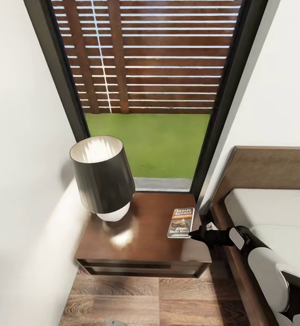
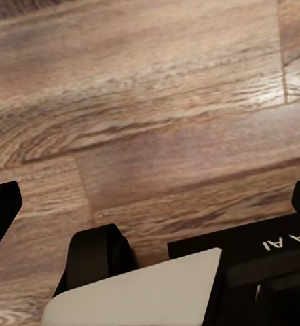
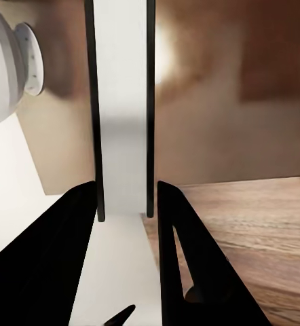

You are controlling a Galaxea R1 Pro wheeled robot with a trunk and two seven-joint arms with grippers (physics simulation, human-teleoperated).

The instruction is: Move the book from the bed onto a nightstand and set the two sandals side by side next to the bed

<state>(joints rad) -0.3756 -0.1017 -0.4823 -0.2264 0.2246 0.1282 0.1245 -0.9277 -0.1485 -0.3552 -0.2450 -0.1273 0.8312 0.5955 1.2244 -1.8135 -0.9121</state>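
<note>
Black fingers of our right gripper [image 3: 126, 210] sat close on either side of the book [image 1: 181, 222], whose white page edge ran up between them in the right wrist view. They looked closed on it, or all but; we could not tell whether the pads actually pressed the covers. In the head view the gripper reached in from the bed side at the book's near right corner, and the book was flat above the nightstand [image 1: 140, 249], close to its right edge, cover up with the orange band showing.

Our left gripper [image 2: 150, 224] hung over bare plank floor [image 2: 150, 102]. Its two dark fingers showed far apart at the picture's sides, so we took it as open and holding nothing.

Further out, a lamp [image 1: 102, 179] with a dark shade stood on the nightstand's left half, well apart from the book. Behind was the window [image 1: 150, 90], with lawn and slat fence outside. The bed [image 1: 276, 213] stood just right of the nightstand, headboard against the wall.

We judged the book step nearly done: the book was above a nightstand, and at most lowering it, letting go and drawing the arm back remained. The sandals part looked wholly undone as far as these views went, so finding both and setting them side by side by the bed was left.
</note>
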